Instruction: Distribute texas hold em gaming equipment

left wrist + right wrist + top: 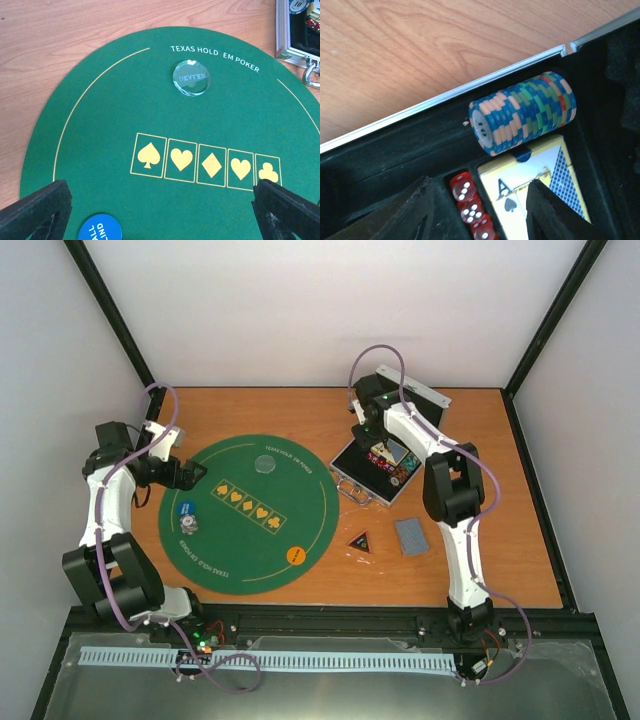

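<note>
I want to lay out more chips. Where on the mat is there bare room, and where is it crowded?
Bare felt: the mat between the suit boxes and orange disc; also between the boxes and clear disc. Crowded: left edge, by the blue disc and chip.

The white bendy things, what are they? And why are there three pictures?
They are two robot arms, each ending in a two-finger pincer. One picture looks down on the table; the other two come from cameras on the wrists. On the green mat lie a clear disc, a blue chip and an orange disc. Beside it: a black triangle, some cards, an open silver case. The left pincer is wide open and empty. The right pincer reaches into the case over red dice, beside a roll of chips, gripping nothing I can see.
</note>
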Available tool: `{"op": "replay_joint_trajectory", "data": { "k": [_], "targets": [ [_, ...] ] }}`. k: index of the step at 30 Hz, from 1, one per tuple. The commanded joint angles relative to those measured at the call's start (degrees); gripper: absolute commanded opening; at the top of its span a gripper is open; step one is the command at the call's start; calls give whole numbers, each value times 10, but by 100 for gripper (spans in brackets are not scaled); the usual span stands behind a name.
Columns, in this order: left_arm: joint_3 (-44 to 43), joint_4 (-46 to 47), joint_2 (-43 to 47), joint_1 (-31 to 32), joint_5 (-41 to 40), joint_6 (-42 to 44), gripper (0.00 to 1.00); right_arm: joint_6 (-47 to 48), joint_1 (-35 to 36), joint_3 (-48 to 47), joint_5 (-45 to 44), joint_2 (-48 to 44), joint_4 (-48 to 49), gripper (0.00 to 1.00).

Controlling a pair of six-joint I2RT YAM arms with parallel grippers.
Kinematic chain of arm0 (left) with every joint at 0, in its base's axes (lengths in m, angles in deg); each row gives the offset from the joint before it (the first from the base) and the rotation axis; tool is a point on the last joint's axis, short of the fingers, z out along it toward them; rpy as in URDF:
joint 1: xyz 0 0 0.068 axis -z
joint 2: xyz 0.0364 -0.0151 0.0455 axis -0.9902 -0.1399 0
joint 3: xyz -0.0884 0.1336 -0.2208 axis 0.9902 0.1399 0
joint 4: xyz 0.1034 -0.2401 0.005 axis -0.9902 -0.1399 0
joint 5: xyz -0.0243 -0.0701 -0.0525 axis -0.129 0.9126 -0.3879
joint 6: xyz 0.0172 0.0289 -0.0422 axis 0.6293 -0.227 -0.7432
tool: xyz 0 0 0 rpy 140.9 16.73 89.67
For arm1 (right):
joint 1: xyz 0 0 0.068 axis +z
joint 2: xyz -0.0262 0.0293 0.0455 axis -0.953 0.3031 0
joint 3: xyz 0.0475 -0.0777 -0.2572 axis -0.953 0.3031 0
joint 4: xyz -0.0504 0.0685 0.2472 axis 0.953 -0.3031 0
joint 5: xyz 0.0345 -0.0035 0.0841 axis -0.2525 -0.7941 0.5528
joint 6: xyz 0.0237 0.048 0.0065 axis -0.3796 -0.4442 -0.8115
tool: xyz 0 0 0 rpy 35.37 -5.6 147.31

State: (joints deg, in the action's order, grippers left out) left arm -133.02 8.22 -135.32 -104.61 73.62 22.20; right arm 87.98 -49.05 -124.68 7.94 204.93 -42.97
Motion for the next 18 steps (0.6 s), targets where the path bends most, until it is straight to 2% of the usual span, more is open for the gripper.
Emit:
{"op": "replay_joint_trajectory", "data": {
  "k": [1, 7, 18],
  "targets": [
    [-24, -3, -11, 2, 15, -7, 100, 28, 1, -46, -45, 32, -10, 51],
    [-21, -1, -16, 2, 13, -10, 100, 42, 1, -74, -62, 70, -6, 44],
    [-21, -3, -20, 2, 11, -10, 100, 63, 2, -97, -58, 107, 3, 41]
  ]
}}
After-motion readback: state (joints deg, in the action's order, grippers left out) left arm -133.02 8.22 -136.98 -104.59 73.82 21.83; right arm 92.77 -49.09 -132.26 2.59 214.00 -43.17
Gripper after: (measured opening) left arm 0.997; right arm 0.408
